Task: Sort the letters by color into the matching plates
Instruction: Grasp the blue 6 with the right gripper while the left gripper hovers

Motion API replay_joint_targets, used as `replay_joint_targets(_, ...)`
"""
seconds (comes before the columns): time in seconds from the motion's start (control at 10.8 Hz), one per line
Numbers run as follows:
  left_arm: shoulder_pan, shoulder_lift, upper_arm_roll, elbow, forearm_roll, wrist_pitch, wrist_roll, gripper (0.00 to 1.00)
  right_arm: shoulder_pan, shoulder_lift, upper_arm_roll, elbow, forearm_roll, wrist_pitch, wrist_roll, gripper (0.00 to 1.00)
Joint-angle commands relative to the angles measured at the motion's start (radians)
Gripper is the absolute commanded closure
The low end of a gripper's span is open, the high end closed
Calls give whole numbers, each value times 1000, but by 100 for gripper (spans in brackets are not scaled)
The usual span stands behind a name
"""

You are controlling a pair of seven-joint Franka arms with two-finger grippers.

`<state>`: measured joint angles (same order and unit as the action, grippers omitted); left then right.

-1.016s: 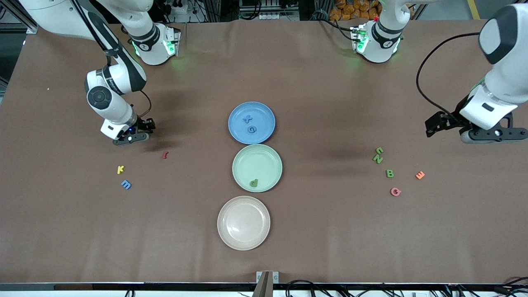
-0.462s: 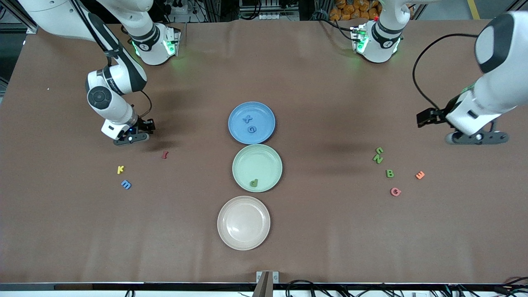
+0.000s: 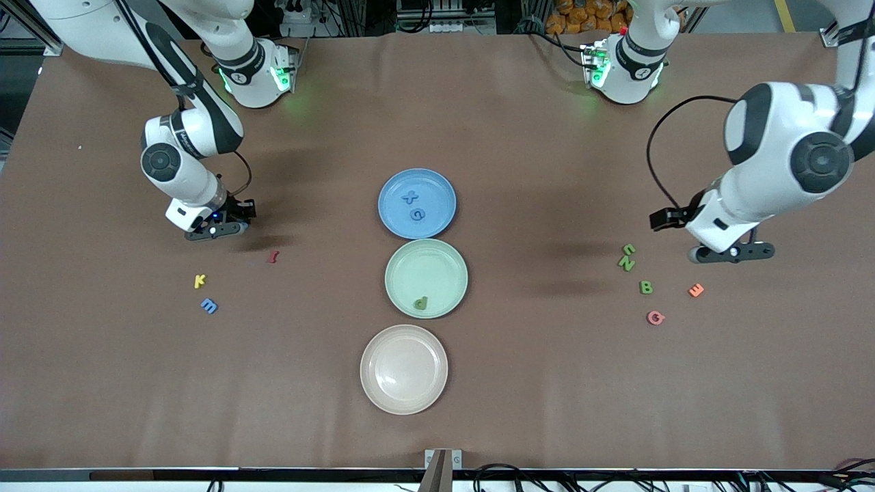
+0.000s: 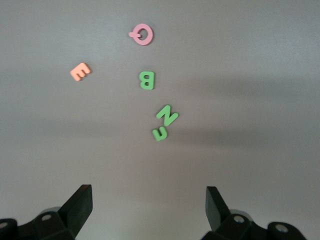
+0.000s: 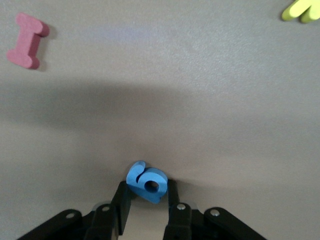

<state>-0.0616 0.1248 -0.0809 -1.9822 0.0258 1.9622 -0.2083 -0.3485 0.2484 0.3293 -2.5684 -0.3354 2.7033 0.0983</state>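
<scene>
A: Brown worktop (image 3: 519,410), three plates in a row mid-table. Right hand (image 5: 146,200)?

B: Down at the worktop, fingers clamped on a blue letter (image 5: 146,182), seen only in its wrist view; the front view hides it. The blue plate (image 3: 417,179) lies toward the left arm's end from that hand.

A: Left hand (image 4: 149,202)?

B: Fingers apart, empty, over bare worktop; the green letters (image 4: 166,115) lie just ahead of it, well apart from the pale green plate (image 3: 403,263).
</scene>
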Motion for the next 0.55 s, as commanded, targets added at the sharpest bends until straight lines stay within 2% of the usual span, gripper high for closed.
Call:
replay_joint_targets(0.0, -1, 36, -19, -104, -10, 161, -37, 0, -12, 22, 7, -9, 19, 29, -23, 80)
replay_joint_targets(0.18, -4, 106, -19, -103, -12, 188, -84, 0, -10, 22, 7, -1, 19, 29, -22, 80)
replay_joint_targets(0.46, -23, 223, -19, -104, 32, 276, -296, 0, -7, 14, 8, 20, 21, 18, -20, 84)
